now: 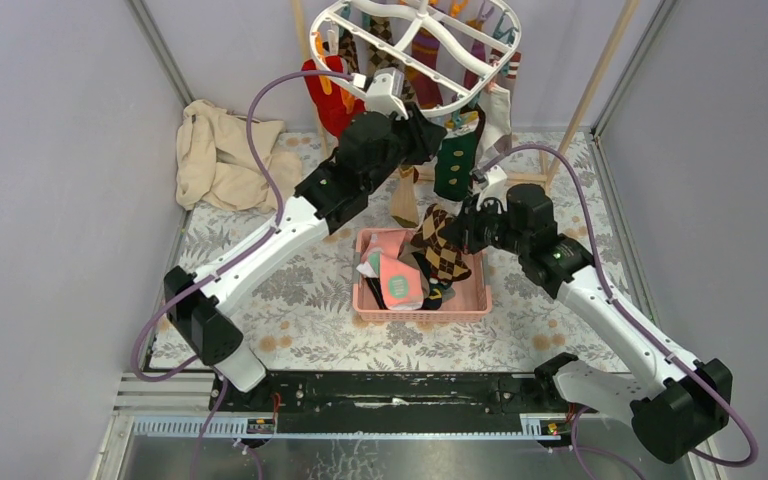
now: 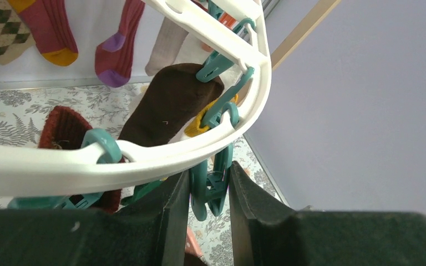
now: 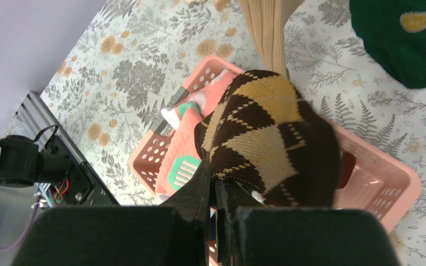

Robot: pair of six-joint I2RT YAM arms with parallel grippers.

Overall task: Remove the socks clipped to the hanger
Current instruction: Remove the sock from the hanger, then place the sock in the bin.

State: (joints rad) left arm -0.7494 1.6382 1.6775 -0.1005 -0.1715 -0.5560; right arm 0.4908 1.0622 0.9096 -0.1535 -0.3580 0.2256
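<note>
Now my right hand (image 3: pixel 213 183) pinches argyle sock (image 3: pixel 266 138) straight above pink basket (image 3: pixel 388 183), frame middle; left hand (image 2: pixel 209 173) squeezes teal clip (image 2: pixel 211 194).

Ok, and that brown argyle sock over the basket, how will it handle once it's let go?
Probably floppy: the argyle sock droops in a bunch from the shut right jaws. Likely light, since a thin pinch at its edge holds it. Soft knit, so it should drop limply into the pink basket without rolling.

Left gripper (image 2: pixel 209 185), right gripper (image 3: pixel 214 185) both clamped
</note>
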